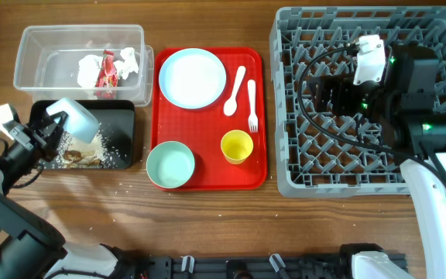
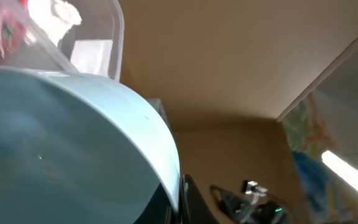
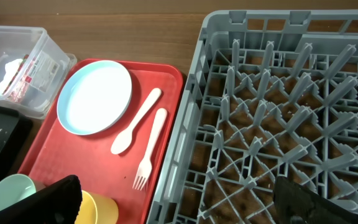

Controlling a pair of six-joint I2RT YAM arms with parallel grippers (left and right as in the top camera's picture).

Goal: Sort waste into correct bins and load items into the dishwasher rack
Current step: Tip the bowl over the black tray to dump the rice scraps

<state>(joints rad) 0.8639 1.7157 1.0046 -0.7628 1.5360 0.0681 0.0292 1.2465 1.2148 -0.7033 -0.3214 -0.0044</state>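
Note:
My left gripper point(image 1: 56, 128) is shut on the rim of the pale blue bowl point(image 1: 77, 118) and holds it tilted over the black tray point(image 1: 124, 116), which has brown-and-white food scraps point(image 1: 84, 156) in it. In the left wrist view the bowl point(image 2: 55, 143) fills the lower left of the frame, with my gripper point(image 2: 180, 200) at its rim. The clear tub point(image 1: 37, 46) holds the red wrapper point(image 1: 106, 74) and white tissue point(image 1: 127, 63). My right gripper point(image 1: 325, 94) is open and empty over the grey rack point(image 1: 285, 155), near the rack's left edge point(image 3: 191, 149); its fingers point(image 3: 185, 211) are spread wide.
The red serving tray point(image 1: 207, 124) holds the light blue plate point(image 1: 192, 77), white spoon point(image 1: 235, 91), white fork point(image 1: 252, 105), yellow cup point(image 1: 237, 146) and mint green bowl point(image 1: 170, 165). Crumbs lie on the table below the black tray.

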